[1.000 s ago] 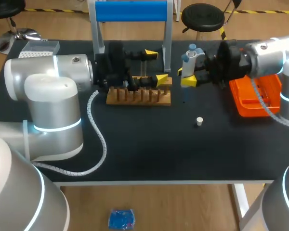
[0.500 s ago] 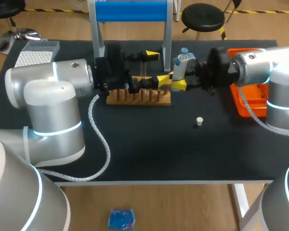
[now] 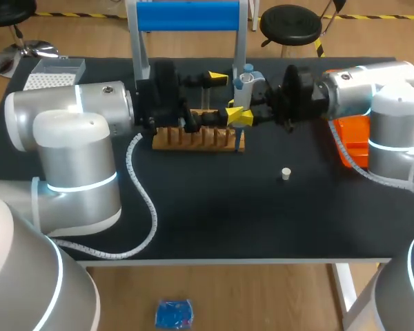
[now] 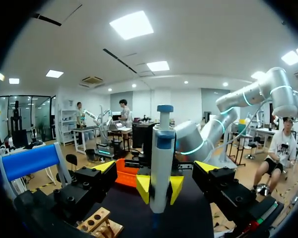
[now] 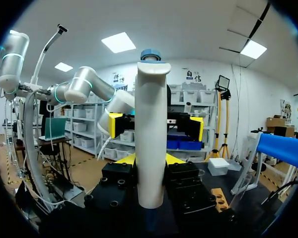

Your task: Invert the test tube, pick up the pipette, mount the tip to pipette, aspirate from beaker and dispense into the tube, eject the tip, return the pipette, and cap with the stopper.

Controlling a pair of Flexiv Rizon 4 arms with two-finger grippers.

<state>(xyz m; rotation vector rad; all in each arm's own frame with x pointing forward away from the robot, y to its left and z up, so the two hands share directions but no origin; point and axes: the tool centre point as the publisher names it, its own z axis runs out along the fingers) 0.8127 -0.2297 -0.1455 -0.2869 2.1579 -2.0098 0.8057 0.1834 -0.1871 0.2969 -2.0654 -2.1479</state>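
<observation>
My right gripper (image 3: 240,116) is shut on the white-and-blue pipette (image 3: 245,84), which it holds upright above the right end of the wooden tube rack (image 3: 196,138). In the right wrist view the pipette (image 5: 150,139) fills the gap between my own yellow tips. My left gripper (image 3: 224,95) stands open over the rack, facing the pipette. Seen from the left wrist, the pipette (image 4: 161,158) is just ahead of the gap between my open fingers (image 4: 84,186). The white stopper (image 3: 286,174) lies on the mat in front. I cannot make out the test tube or the beaker.
An orange tray (image 3: 350,145) sits at the right, partly behind my right arm. A tip box (image 3: 52,74) stands at the back left. A blue-topped stand (image 3: 186,17) rises behind the rack. The black mat (image 3: 214,207) lies bare in front of the rack.
My right arm has carried the pipette to the left, from beside the orange tray to just in front of the left gripper. The left arm has kept still.
</observation>
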